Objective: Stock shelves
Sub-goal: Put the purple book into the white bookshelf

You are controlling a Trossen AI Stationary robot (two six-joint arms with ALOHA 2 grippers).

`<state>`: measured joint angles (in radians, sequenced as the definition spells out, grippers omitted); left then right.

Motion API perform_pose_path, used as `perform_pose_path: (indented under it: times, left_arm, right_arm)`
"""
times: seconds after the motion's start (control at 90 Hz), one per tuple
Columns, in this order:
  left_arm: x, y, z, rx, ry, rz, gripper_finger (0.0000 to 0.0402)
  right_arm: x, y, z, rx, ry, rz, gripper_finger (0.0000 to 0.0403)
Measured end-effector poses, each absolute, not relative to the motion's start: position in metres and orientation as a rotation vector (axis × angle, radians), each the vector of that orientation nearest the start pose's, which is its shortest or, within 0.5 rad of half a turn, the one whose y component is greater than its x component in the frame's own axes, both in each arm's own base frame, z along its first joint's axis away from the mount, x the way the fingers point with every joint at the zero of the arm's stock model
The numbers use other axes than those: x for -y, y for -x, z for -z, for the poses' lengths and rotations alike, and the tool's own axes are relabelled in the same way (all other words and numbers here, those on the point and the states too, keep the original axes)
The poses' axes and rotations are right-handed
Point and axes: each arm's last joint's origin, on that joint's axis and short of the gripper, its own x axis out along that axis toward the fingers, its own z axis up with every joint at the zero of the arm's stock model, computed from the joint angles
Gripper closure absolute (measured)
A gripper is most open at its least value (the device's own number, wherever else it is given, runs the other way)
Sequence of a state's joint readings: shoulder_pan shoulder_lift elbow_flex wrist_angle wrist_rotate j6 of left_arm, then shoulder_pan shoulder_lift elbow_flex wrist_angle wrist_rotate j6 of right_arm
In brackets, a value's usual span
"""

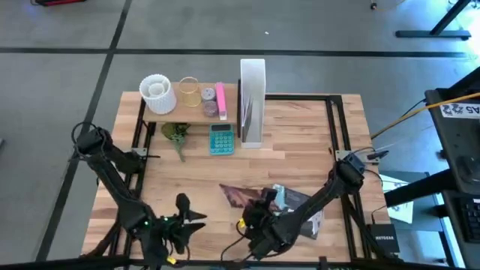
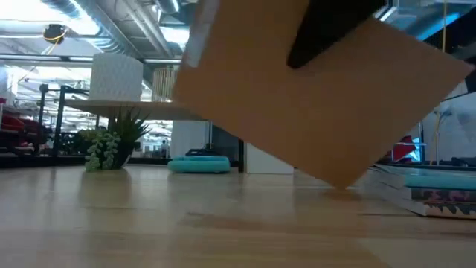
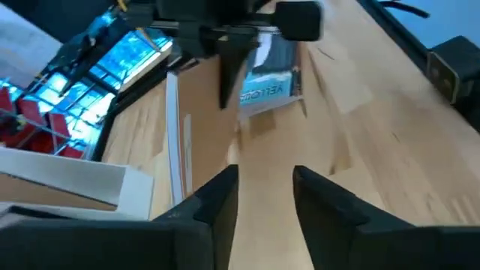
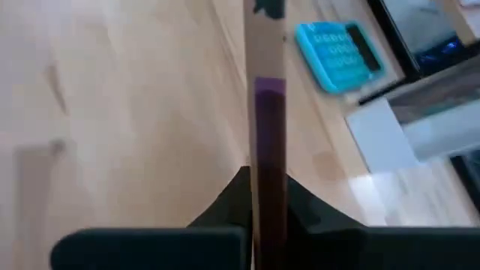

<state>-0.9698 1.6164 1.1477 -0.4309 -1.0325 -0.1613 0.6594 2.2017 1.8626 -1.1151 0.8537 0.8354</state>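
The right gripper [image 4: 266,196] is squeezed tight on the thin edge of a flat book [image 2: 327,104] and holds it up off the table [image 1: 300,135], near the front, probably so it can slide standing up into the white file box [image 1: 252,101] at the back. The little wood shelf [image 1: 187,111] beside that box already carries a white cup [image 1: 157,94]. The left gripper [image 3: 264,196] waits close by at the front with its fingers apart, holding nothing.

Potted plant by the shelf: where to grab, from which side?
Grip the dark pot at the plant's base, level, from the table's near side. It stands upright, its leaves look flimsy, and the shelf plank close above likely hampers a top-down approach.
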Motion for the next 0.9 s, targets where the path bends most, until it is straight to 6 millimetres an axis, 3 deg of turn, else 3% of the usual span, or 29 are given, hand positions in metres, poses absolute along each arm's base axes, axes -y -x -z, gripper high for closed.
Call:
perform_pose_path:
  times: [0.133, 0.3, 0.478, 0.567, 0.722, 0.811, 0.9]
  left_arm:
    - [0.259, -0.203, -0.247, -0.460, -0.565, -0.114, 0.0285]
    - [0.258, -0.203, -0.246, -0.460, -0.530, -0.126, 0.0284]
    - [0.256, -0.201, -0.244, -0.475, -0.525, -0.131, 0.0284]
    - [0.255, -0.201, -0.243, -0.482, -0.516, -0.138, 0.0284]
    - [0.255, -0.201, -0.243, -0.482, -0.508, -0.141, 0.0284]
    - [0.255, -0.201, -0.243, -0.482, -0.506, -0.141, 0.0284]
    - [0.255, -0.201, -0.243, -0.482, -0.506, -0.141, 0.0284]
  right_arm:
    - [-0.242, -0.370, -0.224, -0.680, 0.322, 0.609, 0.0401]
    - [-0.206, -0.368, -0.281, -0.451, 0.405, 0.814, 0.0402]
    - [-0.164, -0.355, -0.337, -0.451, 0.470, 0.877, 0.0402]
    - [-0.142, -0.348, -0.360, -0.562, 0.465, 0.766, 0.0402]
    - [-0.104, -0.347, -0.384, -0.715, 0.305, 0.392, 0.0402]
    - [-0.090, -0.353, -0.398, -0.648, 0.231, 0.227, 0.0402]
    - [-0.082, -0.362, -0.411, -0.524, 0.249, 0.219, 0.0402]
